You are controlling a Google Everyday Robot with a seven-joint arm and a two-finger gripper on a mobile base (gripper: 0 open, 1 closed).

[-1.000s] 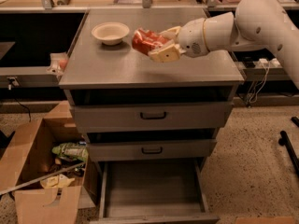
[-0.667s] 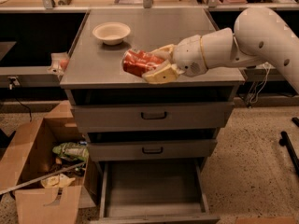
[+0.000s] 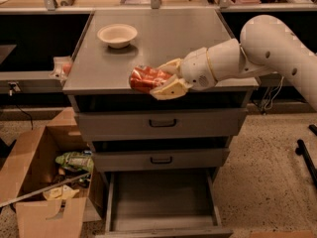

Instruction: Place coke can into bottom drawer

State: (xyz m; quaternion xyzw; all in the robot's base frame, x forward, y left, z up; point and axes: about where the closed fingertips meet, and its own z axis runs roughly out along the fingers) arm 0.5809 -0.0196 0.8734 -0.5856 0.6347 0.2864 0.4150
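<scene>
My gripper [image 3: 161, 78] is shut on the coke can [image 3: 144, 78], a red-orange can lying sideways between the cream fingers [image 3: 168, 89]. It hovers at the front edge of the grey cabinet top [image 3: 158, 38], above the upper drawers. The bottom drawer [image 3: 163, 202] is pulled open below, a shallow grey tray with nothing in it. My white arm reaches in from the right.
A white bowl [image 3: 117, 34] stands at the back left of the cabinet top. Two upper drawers with black handles [image 3: 162, 123] are shut. An open cardboard box [image 3: 47, 182] with trash stands on the floor to the left. A black stand leg [image 3: 306, 157] is at the right.
My gripper has carried the can forward and down toward the cabinet's front edge, moving left in the view. The bowl and drawers have not moved.
</scene>
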